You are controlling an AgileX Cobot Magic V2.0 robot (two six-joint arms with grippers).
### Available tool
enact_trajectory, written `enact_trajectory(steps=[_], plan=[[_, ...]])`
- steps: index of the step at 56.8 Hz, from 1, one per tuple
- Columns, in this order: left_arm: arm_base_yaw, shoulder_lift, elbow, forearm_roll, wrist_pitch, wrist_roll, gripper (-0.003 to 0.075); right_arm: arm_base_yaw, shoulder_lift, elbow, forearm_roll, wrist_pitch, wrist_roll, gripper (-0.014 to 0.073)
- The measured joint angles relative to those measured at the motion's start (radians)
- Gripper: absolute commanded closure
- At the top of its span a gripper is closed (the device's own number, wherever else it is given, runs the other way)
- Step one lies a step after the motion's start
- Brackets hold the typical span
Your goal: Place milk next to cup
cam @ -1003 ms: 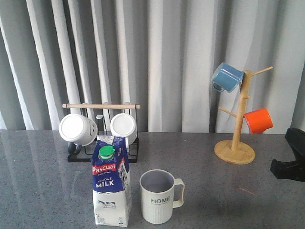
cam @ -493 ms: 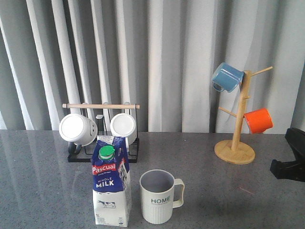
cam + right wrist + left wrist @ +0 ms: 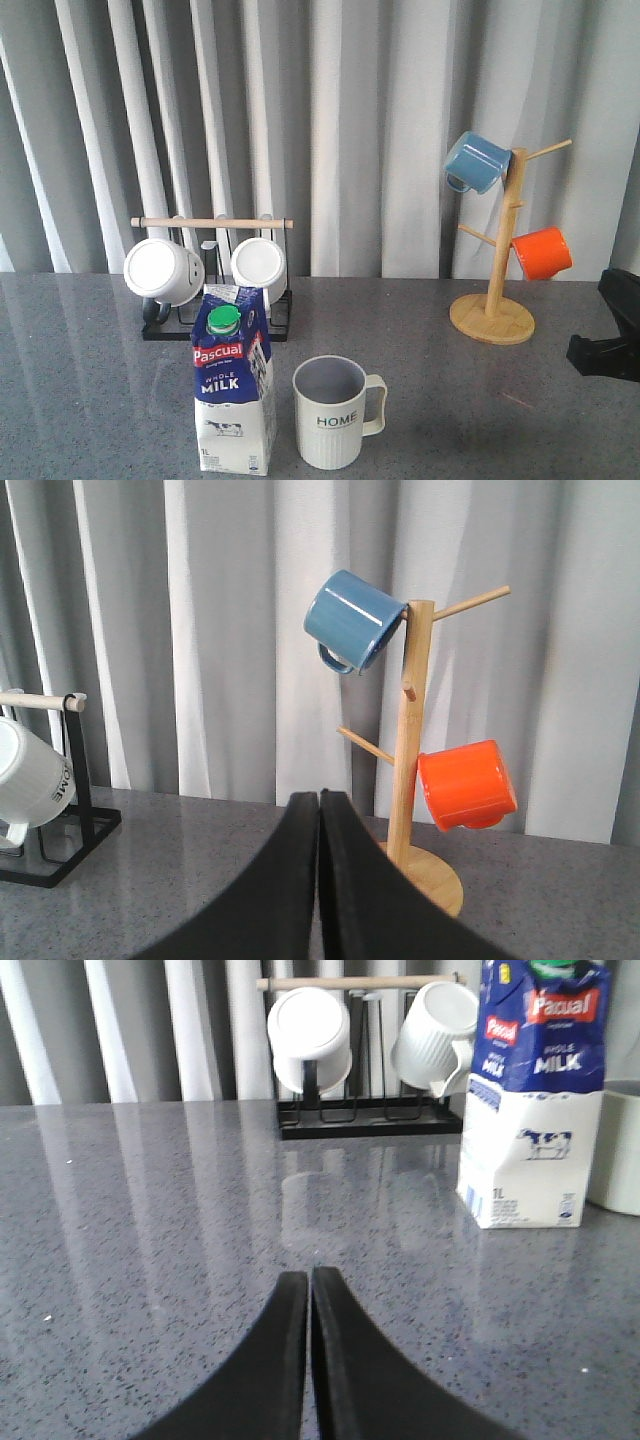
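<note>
Milk (image 3: 233, 385) upright just beside cup (image 3: 334, 412); placement looks done.
Left end effector (image 3: 307, 1285) pressed together, empty, well short of milk; right end effector (image 3: 319, 805) likewise pressed together.

Grey curtains (image 3: 350, 120) behind speckled grey table (image 3: 480, 400)

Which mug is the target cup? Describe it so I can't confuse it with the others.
Start at the milk carton standing at the table's near edge. The cup stands just to its right, upright on the table. Unlike the racked white mugs, it is ribbed cream and reads "HOME".
</note>
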Motion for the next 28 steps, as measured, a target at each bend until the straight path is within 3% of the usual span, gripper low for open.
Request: enact_trajectory(steps=[15, 28], plan=[[0.084, -0.001, 0.000, 0.016, 0.009, 0.002, 0.0727, 0.000, 0.000, 0.000, 0.000, 0.004, 0.000, 0.0602], [0.091, -0.001, 0.000, 0.016, -0.005, 0.002, 0.0727, 0.000, 0.000, 0.000, 0.000, 0.004, 0.000, 0.0602]])
